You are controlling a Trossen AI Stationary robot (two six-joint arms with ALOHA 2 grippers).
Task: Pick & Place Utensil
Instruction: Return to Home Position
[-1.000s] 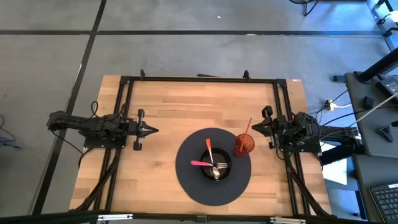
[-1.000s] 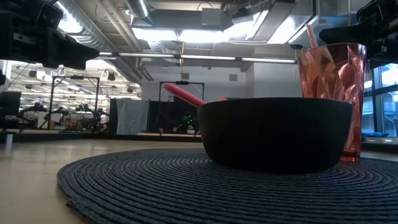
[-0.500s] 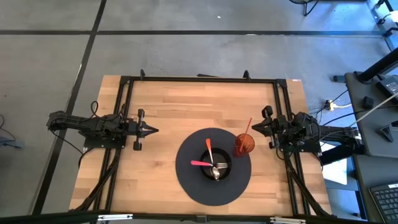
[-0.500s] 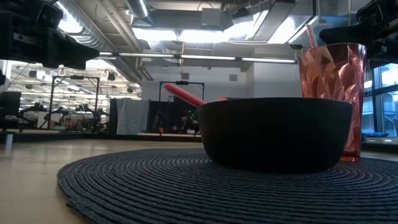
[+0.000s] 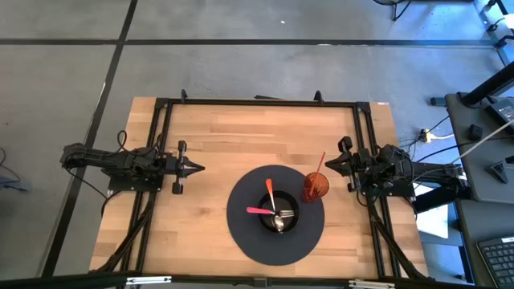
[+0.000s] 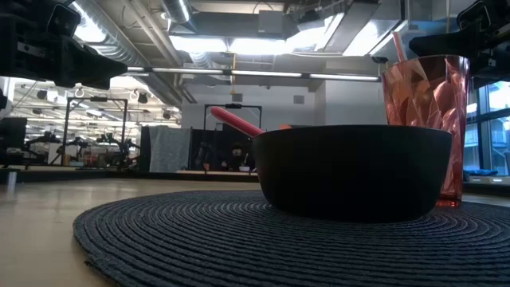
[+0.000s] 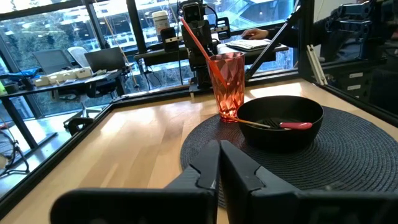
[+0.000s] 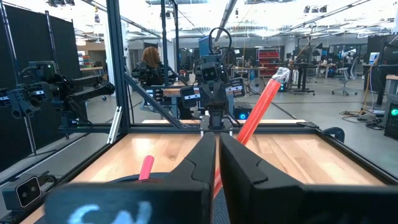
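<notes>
A black bowl (image 5: 278,215) stands in the middle of a round dark woven mat (image 5: 241,229). In the bowl lie a pink-handled utensil (image 5: 257,211) and an orange-handled utensil (image 5: 270,191), their metal heads (image 5: 279,219) in the bowl and their handles leaning on its rim. A red faceted tumbler (image 5: 315,187) stands on the mat's far right part. A long red straw (image 7: 196,38) leans out of it. My left gripper (image 5: 200,168) hovers shut to the left of the mat. My right gripper (image 5: 327,164) hovers shut just right of the tumbler.
A black metal frame (image 5: 257,102) runs around the wooden table (image 5: 217,136). Bare wood lies to the left of the mat and behind it. Beyond the table are desks, other robot rigs and a person (image 8: 151,62).
</notes>
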